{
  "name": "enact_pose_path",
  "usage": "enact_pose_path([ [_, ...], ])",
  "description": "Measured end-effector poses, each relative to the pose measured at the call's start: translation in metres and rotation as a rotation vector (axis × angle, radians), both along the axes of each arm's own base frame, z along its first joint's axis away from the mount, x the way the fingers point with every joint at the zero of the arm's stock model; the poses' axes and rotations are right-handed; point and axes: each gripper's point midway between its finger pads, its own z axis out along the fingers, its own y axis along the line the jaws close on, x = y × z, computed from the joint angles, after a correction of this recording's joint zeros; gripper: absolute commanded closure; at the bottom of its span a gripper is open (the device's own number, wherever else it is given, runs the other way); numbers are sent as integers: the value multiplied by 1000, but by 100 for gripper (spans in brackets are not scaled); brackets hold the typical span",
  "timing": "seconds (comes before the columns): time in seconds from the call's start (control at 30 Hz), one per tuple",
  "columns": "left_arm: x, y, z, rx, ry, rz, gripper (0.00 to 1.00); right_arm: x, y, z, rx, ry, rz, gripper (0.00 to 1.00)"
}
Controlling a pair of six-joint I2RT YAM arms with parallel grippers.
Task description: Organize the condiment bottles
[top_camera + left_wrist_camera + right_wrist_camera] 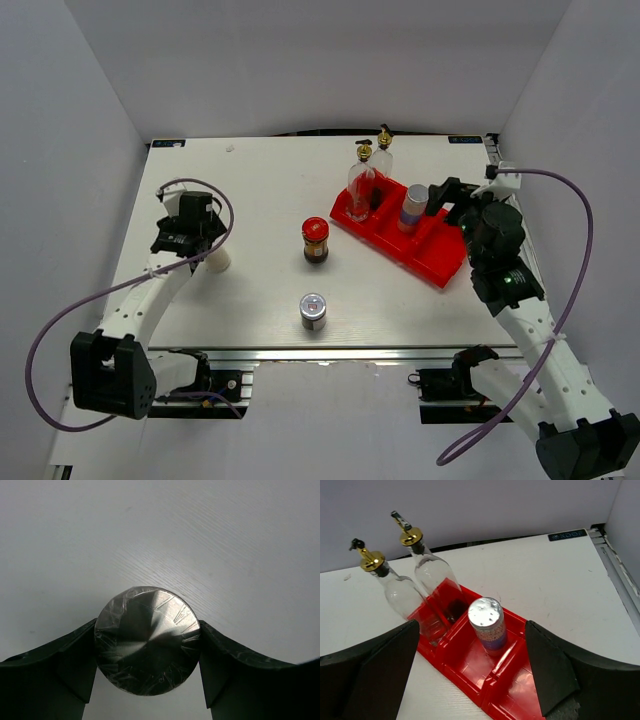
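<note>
My left tool [148, 632], low over the tabletop [225, 540], was clenched on a silver-capped shaker [147, 647]. My right tool [470, 627] hung released before the red tray [470, 670], whose middle compartment held a second shaker [487, 622]. A nearer glass bottle [395, 592] and a farther glass bottle [432, 572] stood at the tray's end. Only the overhead view showed the red-lidded jar [316, 240] and a third shaker [314, 310].
</note>
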Motion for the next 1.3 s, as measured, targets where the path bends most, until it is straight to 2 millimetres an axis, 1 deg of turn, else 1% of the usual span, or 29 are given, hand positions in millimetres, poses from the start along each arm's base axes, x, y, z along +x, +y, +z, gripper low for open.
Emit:
enact_pose_path([
  [0.03, 3, -8, 6, -24, -13, -40, 86, -1, -3, -3, 3, 6, -19, 11],
  [0.1, 10, -25, 24, -75, -65, -121, 86, -3, -10, -10, 8, 20, -57, 11],
  [0.2, 23, -65, 67, -136, -194, -284, 86, -6, -21, -22, 10, 49, -113, 11],
  [0.27, 25, -105, 100, -147, -275, -419, 86, -7, -28, -30, 13, 71, -161, 11],
  [0.33, 20, -159, 135, -166, -350, -595, 86, -9, -38, -36, 11, 92, -215, 10],
  [0.4, 12, -204, 161, -192, -402, -742, 87, -9, -48, -41, 18, 106, -271, 11],
  [0.47, 2, -246, 181, -208, -438, -877, 87, -9, -62, -47, 30, 128, -335, 11],
  [0.5, -2, -262, 186, -208, -444, -925, 87, -9, -70, -51, 35, 142, -368, 11],
  [0.53, -6, -277, 188, -203, -443, -974, 87, -10, -80, -56, 40, 160, -402, 11],
  [0.63, -16, -311, 187, -177, -429, -1080, 85, -12, -105, -65, 70, 188, -483, 11],
  [0.77, -18, -349, 176, -147, -392, -1180, 85, -15, -121, -76, 109, 218, -516, 11],
  [0.87, -10, -377, 167, -137, -368, -1231, 86, -15, -121, -81, 127, 230, -505, 11],
  [0.97, 3, -403, 151, -134, -333, -1268, 86, -15, -118, -83, 133, 237, -486, 11],
  [1.03, 12, -419, 137, -132, -307, -1289, 86, -17, -119, -81, 139, 230, -483, 11],
  [1.1, 19, -430, 121, -126, -276, -1301, 86, -19, -123, -76, 145, 214, -492, 10],
  [1.17, 25, -443, 110, -125, -256, -1320, 86, -21, -125, -72, 150, 198, -496, 11],
  [1.3, 31, -465, 94, -128, -237, -1349, 86, -25, -123, -67, 158, 177, -482, 10],
])
